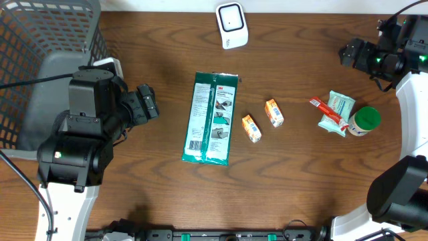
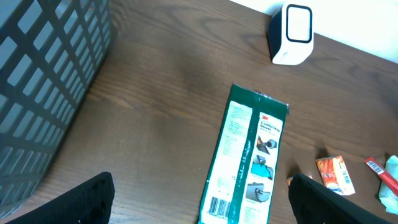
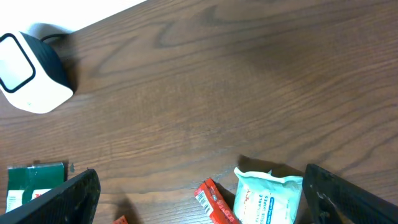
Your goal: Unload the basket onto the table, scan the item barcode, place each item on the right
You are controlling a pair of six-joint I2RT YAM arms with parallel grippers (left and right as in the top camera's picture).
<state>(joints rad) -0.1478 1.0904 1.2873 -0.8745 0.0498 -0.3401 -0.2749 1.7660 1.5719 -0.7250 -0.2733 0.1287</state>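
Overhead, the left gripper (image 1: 152,107) and right gripper (image 1: 347,53) hang released and empty, the green package (image 1: 210,119) lying barcode-up near the scanner (image 1: 231,25), apparently awaiting pickup.

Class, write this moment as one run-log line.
left gripper: open, near green packet | right gripper: open, empty | scanner: no item at it

Your left arm (image 1: 83,134) is a stack of boxy matte-black housings over a white link (image 1: 63,214), with a small green light (image 1: 59,155) on its side and a thin black cable (image 1: 33,80) trailing away. Your right arm (image 1: 394,57) matches it: black housings, a curved white segment (image 1: 413,114) and green lights (image 1: 378,60). In both wrist views your fingers (image 2: 87,199) are plain black and blunt-edged.
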